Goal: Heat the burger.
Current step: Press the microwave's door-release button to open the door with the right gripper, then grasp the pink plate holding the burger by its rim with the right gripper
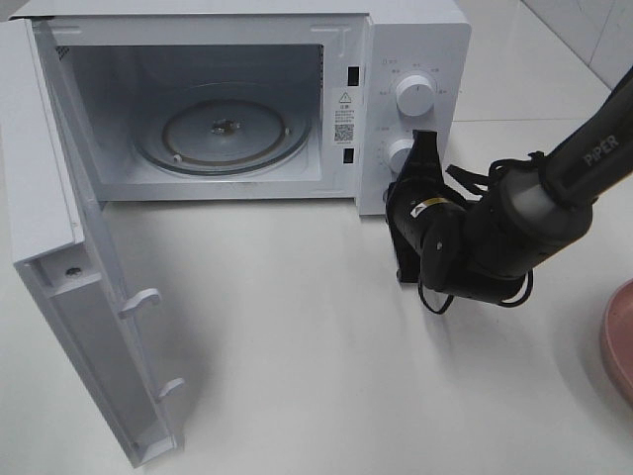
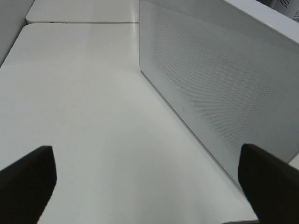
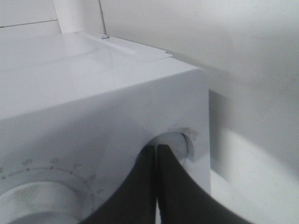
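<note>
No burger shows in any view. The white microwave (image 1: 227, 99) stands at the back with its door (image 1: 69, 277) swung wide to the left, and its glass turntable (image 1: 223, 134) is bare. My right gripper (image 1: 425, 141) is shut with nothing in it, its tips against the round button below the knobs on the control panel. In the right wrist view the closed fingertips (image 3: 156, 148) rest in front of that button (image 3: 177, 140). My left gripper (image 2: 147, 172) is open and holds nothing, beside the microwave's open door.
A pink plate (image 1: 621, 336) pokes in at the right edge of the table. The upper knob (image 1: 413, 96) sits above the right gripper. The open door juts toward the table's front left. White tabletop (image 1: 316, 346) lies in front of the microwave.
</note>
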